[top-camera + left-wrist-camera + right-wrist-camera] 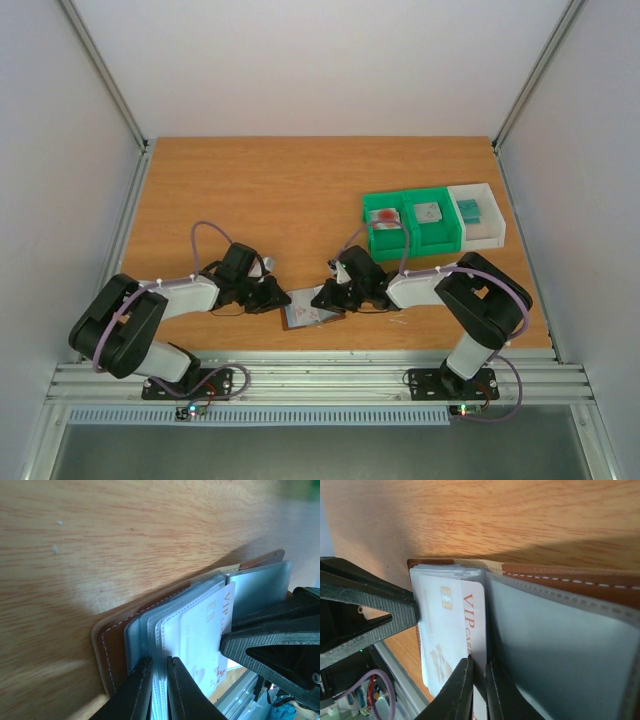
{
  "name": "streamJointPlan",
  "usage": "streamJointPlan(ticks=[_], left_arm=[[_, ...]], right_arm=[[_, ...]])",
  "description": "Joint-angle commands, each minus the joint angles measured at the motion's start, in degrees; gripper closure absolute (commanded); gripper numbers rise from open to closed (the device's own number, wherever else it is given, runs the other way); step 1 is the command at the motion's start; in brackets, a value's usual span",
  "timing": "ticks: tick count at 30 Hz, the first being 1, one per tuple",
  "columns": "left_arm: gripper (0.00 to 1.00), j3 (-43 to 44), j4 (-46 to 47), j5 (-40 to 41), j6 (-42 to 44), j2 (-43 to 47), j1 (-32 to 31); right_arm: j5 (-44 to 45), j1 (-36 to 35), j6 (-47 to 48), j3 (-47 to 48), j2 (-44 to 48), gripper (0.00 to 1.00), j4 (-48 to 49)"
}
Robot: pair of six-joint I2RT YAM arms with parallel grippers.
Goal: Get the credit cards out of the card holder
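Observation:
The card holder point(312, 312) lies open on the table between both grippers, brown leather outside point(112, 645) point(560, 577) with clear plastic sleeves inside. My left gripper point(283, 300) point(159, 680) is shut on the edge of several sleeves. A white "VIP" credit card point(205, 630) point(452, 625) with a gold chip sticks partly out of a sleeve. My right gripper point(325, 298) point(479, 680) is shut on that card's edge. Other credit cards lie in the bins: a pinkish one with a red blot point(386, 217), a grey one point(429, 212) and a teal one point(469, 209).
Two green bins point(415, 235) and a white bin point(485, 228) stand side by side at the right, behind the right arm. The table's front edge and metal rail point(300, 375) run just below the card holder.

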State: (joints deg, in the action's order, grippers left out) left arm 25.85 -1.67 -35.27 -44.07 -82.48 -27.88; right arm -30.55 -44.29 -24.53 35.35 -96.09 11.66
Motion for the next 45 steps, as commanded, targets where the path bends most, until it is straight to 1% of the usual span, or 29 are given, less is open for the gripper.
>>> streamJointPlan(ticks=[1,6,11,15,19,31,45], left_arm=[[0.89,-1.3,-0.6,3.7,2.3,-1.6,-0.3],[0.89,-1.1,-0.6,4.1,3.3,-2.3,-0.3],[0.89,-1.0,-1.0,4.7,3.9,-2.5,-0.3],[0.89,-0.9,-1.1,5.0,4.4,-2.7,-0.3],[0.90,-1.0,-1.3,6.1,5.3,-3.8,-0.3],[0.89,0.1,-0.9,5.6,6.1,-5.1,-0.3],[0.89,-0.3,0.9,4.2,6.4,-5.1,-0.3]], right_arm=[[0.2,1.1,-0.7,-1.2,0.2,0.92,0.4],[0.1,1.8,-1.0,-2.3,0.8,0.94,0.8],[0.1,2.4,-1.1,-2.6,1.3,0.98,-0.4],[0.3,3.0,-0.4,-2.9,2.3,0.98,-1.7],[1.3,3.9,0.7,-2.3,3.8,0.99,-5.1],[4.3,5.1,6.1,0.9,10.6,0.99,-16.4],[4.9,5.6,10.1,3.4,14.7,0.99,-22.4]])
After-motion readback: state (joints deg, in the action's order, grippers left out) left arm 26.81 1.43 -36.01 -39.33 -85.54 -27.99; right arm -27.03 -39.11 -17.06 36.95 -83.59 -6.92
